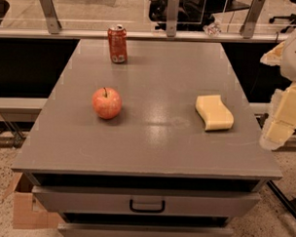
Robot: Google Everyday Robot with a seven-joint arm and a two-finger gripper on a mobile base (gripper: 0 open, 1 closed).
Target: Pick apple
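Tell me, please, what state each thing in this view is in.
Apple: upright, stem up, resting on the table, not held.
Can: standing upright near the far edge.
Sponge: lying flat on the right side.
Top drawer: seems pulled out a little.
Tool: beside the table's right edge, touching none of these.

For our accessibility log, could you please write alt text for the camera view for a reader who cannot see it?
A red apple sits on the left of a gray cabinet top, with the robot's gripper off the right edge, apart from it. A red soda can stands at the back and a yellow sponge lies to the right.
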